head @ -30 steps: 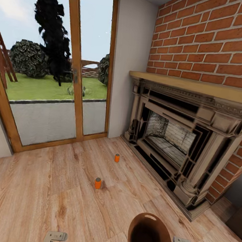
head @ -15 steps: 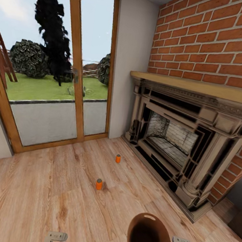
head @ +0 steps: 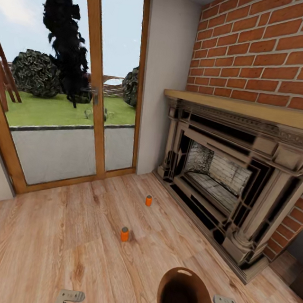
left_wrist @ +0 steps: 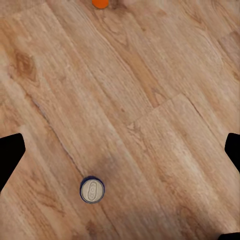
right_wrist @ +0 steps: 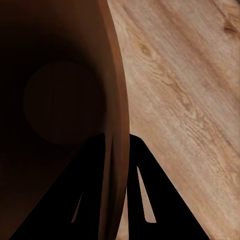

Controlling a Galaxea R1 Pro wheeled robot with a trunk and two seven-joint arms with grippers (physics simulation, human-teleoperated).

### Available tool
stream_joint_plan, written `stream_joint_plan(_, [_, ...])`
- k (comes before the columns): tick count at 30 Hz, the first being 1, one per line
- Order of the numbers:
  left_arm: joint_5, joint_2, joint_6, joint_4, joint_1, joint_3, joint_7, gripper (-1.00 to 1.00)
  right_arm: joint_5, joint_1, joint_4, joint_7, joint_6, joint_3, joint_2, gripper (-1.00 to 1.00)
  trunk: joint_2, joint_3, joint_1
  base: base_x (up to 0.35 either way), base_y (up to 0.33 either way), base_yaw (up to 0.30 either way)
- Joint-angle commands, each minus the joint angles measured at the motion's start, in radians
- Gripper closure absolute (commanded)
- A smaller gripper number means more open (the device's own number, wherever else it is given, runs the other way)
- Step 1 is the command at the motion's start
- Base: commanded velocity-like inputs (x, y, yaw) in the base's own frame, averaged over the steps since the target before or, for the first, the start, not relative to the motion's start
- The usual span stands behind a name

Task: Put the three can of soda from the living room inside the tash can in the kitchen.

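Fingers of the right gripper (right_wrist: 114,165) pinch the trash can's (head: 181,296) wall, one inside and one outside; the left gripper (left_wrist: 120,150) hangs spread wide above the plank floor (head: 39,242). From the head view, the brown bin sits at 5 o'clock, two orange cans at 6: the nearer one (head: 124,234) and the farther one (head: 148,200). The blue can (left_wrist: 92,190) stands upright beneath the left wrist. I'd centre the spread fingers over that can, descend straight, and close low on its body.
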Motion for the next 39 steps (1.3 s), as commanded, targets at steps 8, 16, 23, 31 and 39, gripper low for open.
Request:
stream_joint_plan(8, [0.001, 0.000, -0.002, 0.000, 0.000, 0.000, 0.000, -1.00, -0.006, 0.000, 0.001, 0.008, -0.047, -0.001, -0.001, 1.00, 0.000, 0.000, 0.000, 0.096, 0.001, 0.000])
stream_joint_plan(16, [-0.001, -0.003, 0.004, -0.011, 0.001, -0.004, 0.002, -1.00, 0.005, -0.002, -0.017, -0.001, -0.040, 0.008, -0.001, 1.00, 0.000, 0.000, 0.000, 0.004, 0.000, 0.000])
stream_joint_plan(23, [-0.001, -0.003, 0.004, -0.011, 0.001, -0.004, 0.002, -1.00, 0.004, -0.002, -0.017, -0.001, -0.040, 0.008, -0.001, 1.00, 0.000, 0.000, 0.000, 0.000, 0.000, 0.000])
stream_joint_plan(31, [-0.001, -0.003, 0.004, -0.011, 0.001, -0.004, 0.002, -1.00, 0.004, -0.002, -0.017, -0.001, -0.040, 0.008, -0.001, 1.00, 0.000, 0.000, 0.000, 0.000, 0.000, 0.000])
stream_joint_plan(39, [-0.011, -0.005, 0.027, -0.031, 0.009, 0.013, 0.000, -1.00, 0.014, 0.023, -0.036, -0.001, -0.021, -0.006, 0.004, 1.00, 0.000, 0.000, 0.000, 0.000, 0.000, 0.000])
